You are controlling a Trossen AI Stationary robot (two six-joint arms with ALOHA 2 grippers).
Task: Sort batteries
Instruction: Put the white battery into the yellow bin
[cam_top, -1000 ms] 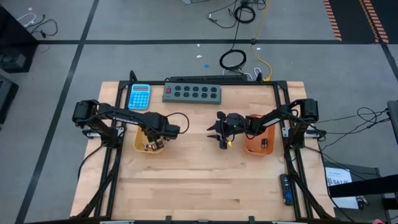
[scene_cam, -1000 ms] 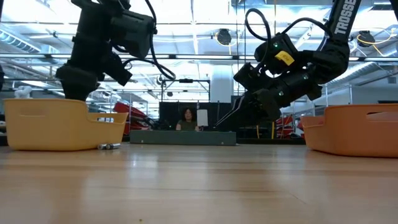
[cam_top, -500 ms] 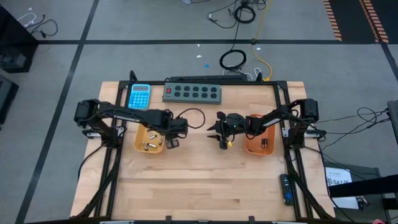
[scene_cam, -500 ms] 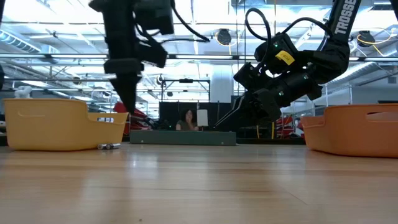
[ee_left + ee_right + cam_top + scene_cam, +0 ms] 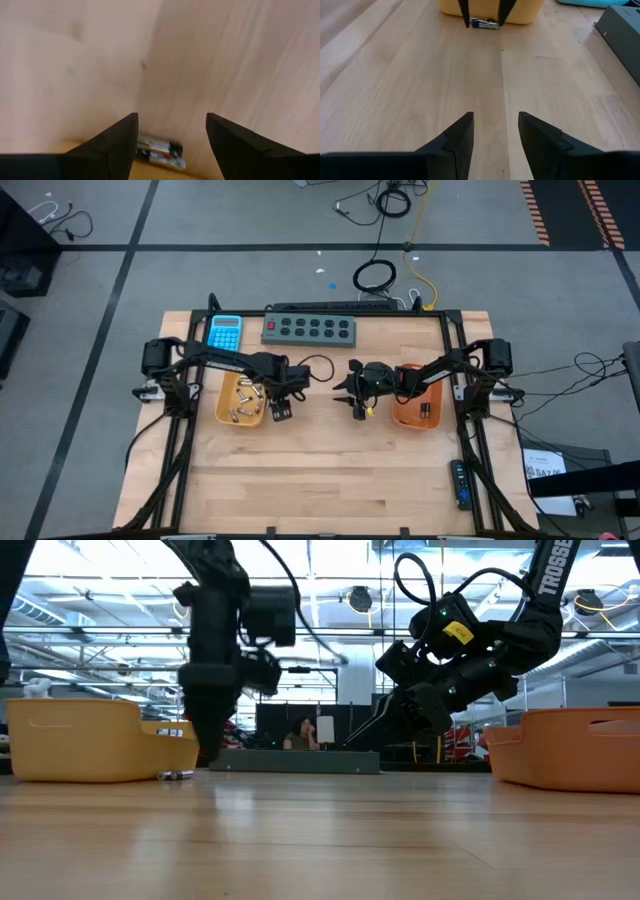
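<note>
Several silvery-grey cylindrical batteries (image 5: pixel 240 402) lie in the yellow plastic tray (image 5: pixel 224 412) at table left, and at least one small dark cell (image 5: pixel 424 409) sits in the orange plastic tray (image 5: pixel 404 418) at right, so you're judged mid-sort with plenty left. Two loose batteries lie on the light wooden table (image 5: pixel 320 480), touching the yellow tray's right wall; one reads as your next pick.

Left gripper (image 5: pixel 170 142) hangs low over those loose cells, fingers spread with the cells between them in its wrist view, nothing held. Right gripper (image 5: pixel 495 132) waits near table centre, just left of the orange tray, fingers apart and empty.

Against a second ago: the left arm was over the yellow tray's interior, hiding the cells; it has since swung right across the tray's edge and dropped to table level beside it, so you can now see the tray's contents from above. Right arm hasn't moved. Blue calculator (image 5: pixel 224 333) and grey power strip (image 5: pixel 310 329) sit at the far edge, unchanged.
</note>
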